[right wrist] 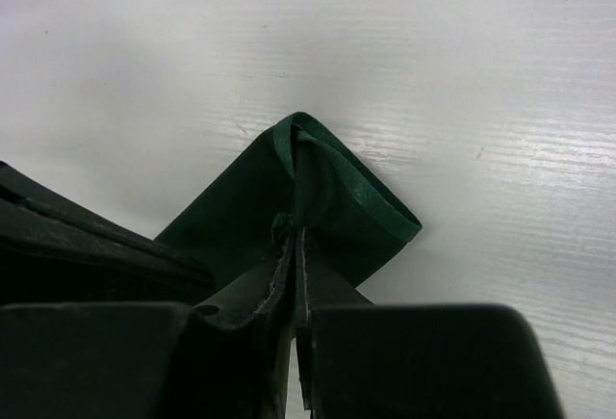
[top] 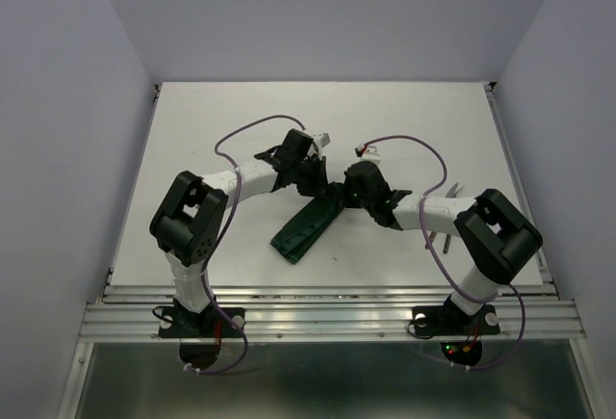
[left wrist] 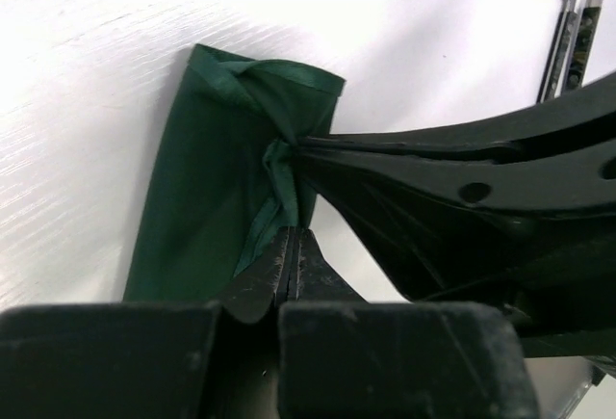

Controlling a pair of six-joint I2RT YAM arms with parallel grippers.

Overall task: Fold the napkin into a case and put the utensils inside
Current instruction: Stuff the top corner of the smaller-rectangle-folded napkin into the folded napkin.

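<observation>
The dark green napkin (top: 303,234) lies folded into a long narrow strip, slanting across the middle of the table. Both grippers meet at its far end. My left gripper (left wrist: 292,236) is shut on a bunched edge of the napkin (left wrist: 202,207). My right gripper (right wrist: 295,236) is shut on the same end of the napkin (right wrist: 337,193), where the layers gape in a small loop. From above, the left gripper (top: 322,188) and the right gripper (top: 339,195) nearly touch. The utensils (top: 452,189) lie to the right, mostly hidden behind the right arm. Their slim silver shafts (left wrist: 576,24) show in the left wrist view.
The right gripper's black fingers (left wrist: 462,164) cross the left wrist view from the right. The left gripper's body (right wrist: 87,241) fills the lower left of the right wrist view. White walls enclose the table (top: 231,120) on three sides.
</observation>
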